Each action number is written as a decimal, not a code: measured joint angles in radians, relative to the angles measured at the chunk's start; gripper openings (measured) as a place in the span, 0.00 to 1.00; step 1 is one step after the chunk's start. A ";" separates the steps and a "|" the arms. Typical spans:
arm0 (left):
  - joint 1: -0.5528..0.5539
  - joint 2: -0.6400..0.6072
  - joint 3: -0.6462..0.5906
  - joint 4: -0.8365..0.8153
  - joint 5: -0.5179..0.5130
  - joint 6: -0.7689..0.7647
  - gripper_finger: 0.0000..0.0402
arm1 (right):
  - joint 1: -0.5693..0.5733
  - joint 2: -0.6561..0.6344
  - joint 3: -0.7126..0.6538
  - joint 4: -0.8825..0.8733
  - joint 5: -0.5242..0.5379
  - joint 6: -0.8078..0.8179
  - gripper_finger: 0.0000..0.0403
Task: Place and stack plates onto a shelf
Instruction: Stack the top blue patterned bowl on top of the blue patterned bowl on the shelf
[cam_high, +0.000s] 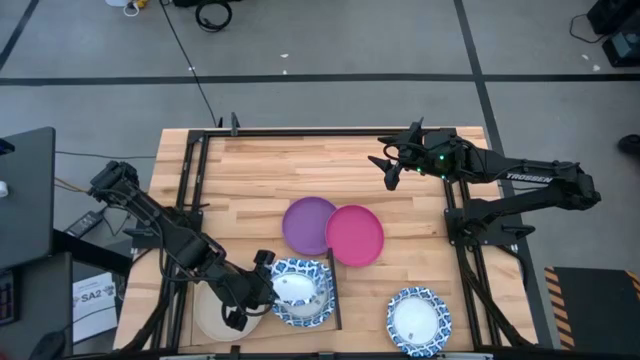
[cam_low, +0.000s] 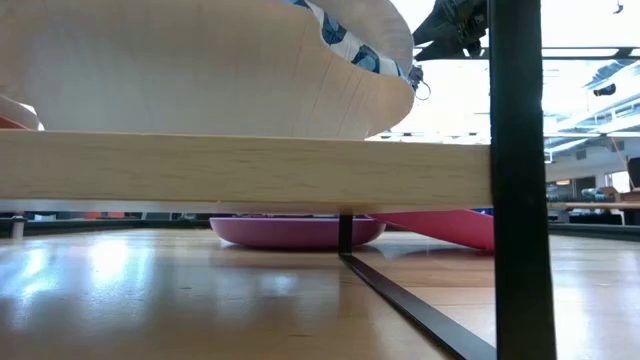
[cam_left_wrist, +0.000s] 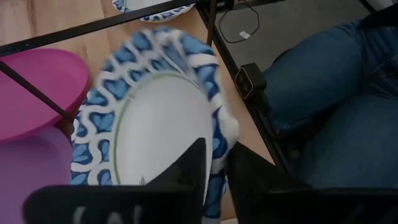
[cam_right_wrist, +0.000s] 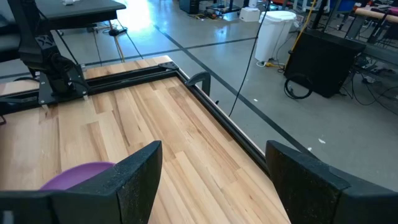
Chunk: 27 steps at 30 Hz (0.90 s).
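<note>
My left gripper (cam_high: 268, 287) is shut on a white plate with a blue patterned rim (cam_high: 300, 292), over the pale plywood shelf (cam_low: 250, 170) at the table's near left. A beige plate (cam_high: 215, 318) lies on the shelf under my left arm. In the low view the beige plate (cam_low: 200, 70) fills the space above the shelf edge, with the blue rim (cam_low: 350, 45) raised behind it. The purple plate (cam_high: 308, 225) and magenta plate (cam_high: 356, 236) lie mid-table, the magenta overlapping the purple. My right gripper (cam_high: 390, 170) hangs open over the far right of the table. My left gripper pinches the blue-rimmed plate by its rim (cam_left_wrist: 217, 146), on the side toward the table's left. One finger (cam_left_wrist: 193, 168) lies on the plate's upper face and the other (cam_left_wrist: 249, 177) is outside the rim. The fingers come slanting from the left. The plate looks tilted; whether it rests on the shelf cannot be told.
A second blue-rimmed plate (cam_high: 418, 320) lies near the table's near right edge. Dark frame bars (cam_high: 452, 240) run along the table's sides, and a black post (cam_low: 518, 180) stands close in the low view. A person's jeans-clad legs (cam_left_wrist: 336, 93) are just off the near edge.
</note>
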 joint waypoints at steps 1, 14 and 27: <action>0.000 0.000 0.000 0.000 0.000 0.000 0.19 | 0.000 0.000 0.000 0.000 0.000 0.000 0.72; 0.000 -0.001 0.000 0.049 0.000 0.000 0.35 | 0.000 0.000 0.000 0.000 0.000 0.000 0.72; 0.008 0.065 0.000 0.198 0.020 0.037 0.35 | 0.000 0.000 0.000 0.000 0.000 0.000 0.72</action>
